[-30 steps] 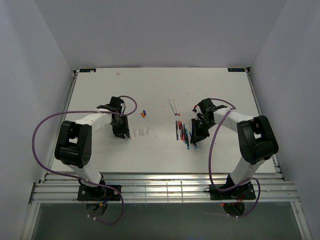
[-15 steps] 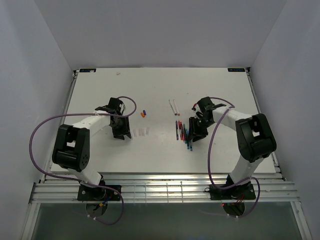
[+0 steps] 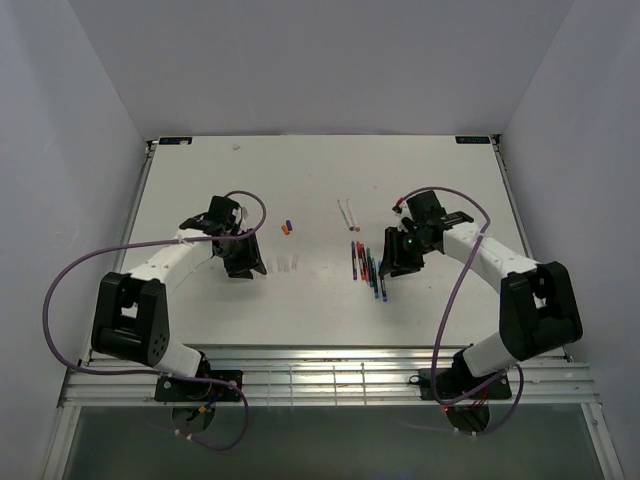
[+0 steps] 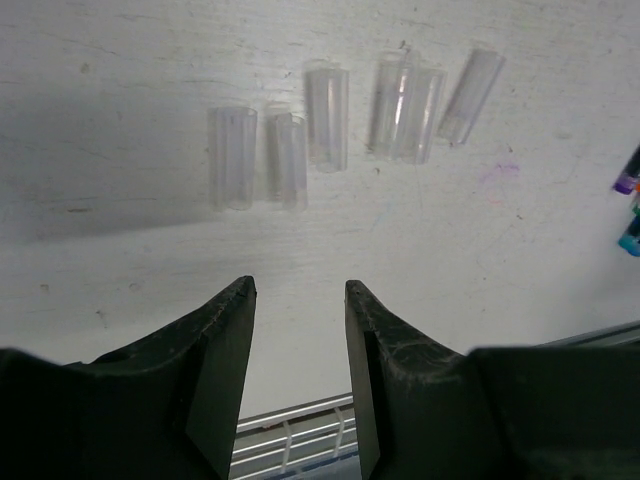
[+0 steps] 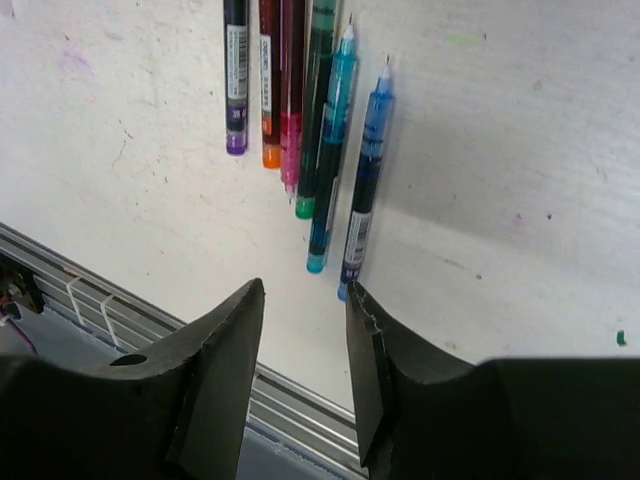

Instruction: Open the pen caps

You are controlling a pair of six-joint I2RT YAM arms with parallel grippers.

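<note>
**Blue and orange caps [image 3: 287,226] sit on the worktop [image 3: 200,180], clear of both hands**

Small and bunched together, the caps lie on bare white worktop between the two arms; they are nearer the left hand [image 3: 248,262] than the right hand [image 3: 392,262], beyond it and off to its right, and well apart from it; nothing touches them; neither wrist view shows them.

Left hand: fingers spread, nothing between them, poised over the worktop; its wrist view shows a loose row of clear tubes [image 4: 327,118] lying flat just past the fingertips, two pairs touching, the others apart; coloured pen ends peek in at the right edge of that view.

Right hand: fingers also parted and gripping nothing; it hangs just right of a bunch of pens [image 5: 300,100] that lie side by side, nearly parallel; in its wrist view the blue pen [image 5: 365,200] is the closest, its lower end just beside one fingertip; whether they touch cannot be told; the teal, green, pink, orange-ended and purple-ended pens lie further off.

Two white pens [image 3: 347,212] lie apart from the bunch, farther up the worktop, right of the caps.
</note>
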